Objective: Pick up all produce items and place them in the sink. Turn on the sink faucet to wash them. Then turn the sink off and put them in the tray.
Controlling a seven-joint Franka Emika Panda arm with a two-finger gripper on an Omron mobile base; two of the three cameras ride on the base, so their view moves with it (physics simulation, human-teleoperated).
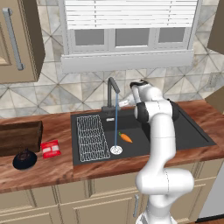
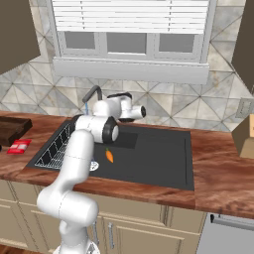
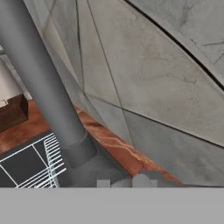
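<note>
**newbie_ops:** Faucet stem (image 3: pixel 41 87) is basically hogging the hand view, right up against the lens. Why are you parking so close to it?

**panda_arm:** Because I'm hanging my end effector (image 1: pixel 124 103) right next to the sink faucet (image 1: pixel 112 94), at the back edge of the sink (image 1: pixel 192 135). Water is running, there's a thin blue stream dropping from the spout to the drain (image 1: pixel 116 150). My guess is we're in the washing step, so staying beside the faucet makes sense: the next thing I'll need is to shut it off.

**newbie_ops:** Fingers wide or pinched?

**panda_arm:** Honestly can't tell. The tips are barely peeking up at the bottom of the hand view and the base views are too small. I'm not carrying anything that I can see.

**newbie_ops:** And the carrot?

**panda_arm:** Carrot (image 1: pixel 126 138) is lying loose on the basin floor, just beside the stream and near the drain, right of the white wire rack (image 1: pixel 91 138). So it's sitting where the water lands, more or less.

**newbie_ops:** Where's it going after?

**panda_arm:** The wooden tray (image 1: pixel 19 136) is waiting on the bench (image 1: pixel 57 164) well to the left of the sink, with a red packet (image 1: pixel 50 148) and a small black dish (image 1: pixel 24 159) in front of it. Those two aren't produce, so I'm leaving them alone.
</note>
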